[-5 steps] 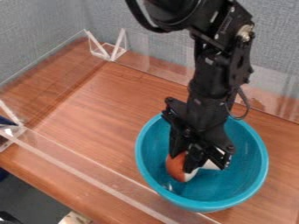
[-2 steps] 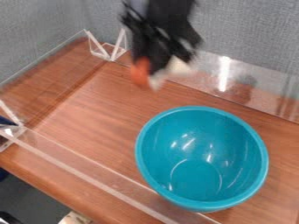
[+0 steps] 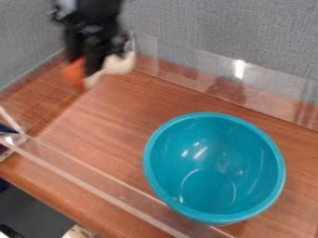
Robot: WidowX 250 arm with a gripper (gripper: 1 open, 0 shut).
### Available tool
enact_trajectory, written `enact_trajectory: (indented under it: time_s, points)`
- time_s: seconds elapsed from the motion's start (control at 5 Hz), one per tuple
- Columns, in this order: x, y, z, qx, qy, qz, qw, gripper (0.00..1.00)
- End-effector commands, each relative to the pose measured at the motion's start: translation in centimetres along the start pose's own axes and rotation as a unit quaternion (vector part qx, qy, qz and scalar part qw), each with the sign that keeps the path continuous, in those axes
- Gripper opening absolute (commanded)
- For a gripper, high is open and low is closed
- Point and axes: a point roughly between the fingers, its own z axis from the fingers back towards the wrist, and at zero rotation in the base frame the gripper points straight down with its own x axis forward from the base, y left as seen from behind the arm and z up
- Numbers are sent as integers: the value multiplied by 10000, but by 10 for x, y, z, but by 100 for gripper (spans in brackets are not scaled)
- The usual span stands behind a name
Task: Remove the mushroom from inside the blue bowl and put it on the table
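Observation:
My gripper (image 3: 97, 61) is at the far left of the table (image 3: 112, 121), blurred by motion, well away from the blue bowl (image 3: 215, 168). It is shut on the mushroom (image 3: 82, 69), whose reddish-brown cap shows on the left with a cream stem (image 3: 118, 61) to the right. The mushroom hangs high above the wood near the left acrylic wall. The turquoise bowl sits at the front right and holds nothing.
Low clear acrylic walls (image 3: 211, 74) edge the tabletop at the back, left and front. A white clip (image 3: 10, 130) holds the front-left corner. A grey fabric backdrop stands behind the table.
The gripper lifted the mushroom out of the bowl, carried it up and to the left across the table, and now has it near the far left edge.

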Motion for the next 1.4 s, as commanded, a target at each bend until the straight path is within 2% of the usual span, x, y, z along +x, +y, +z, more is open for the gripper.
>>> enact_trajectory:
  time_s: [0.0,0.2,0.4,0.6,0.8,1.2]
  points:
    - [-7,-10,-20,125,-20,-299,9995,0]
    - [-4,-22,-48,146,152,-500,9985,0]
    - [9,-35,-64,145,248,-757,9967,0]
    - [23,-30,-25,217,-58,-884,9958,0]
    - [32,-34,-23,221,-115,-1111,9935,0]
    - [32,-30,-46,244,67,-1221,9922,0]
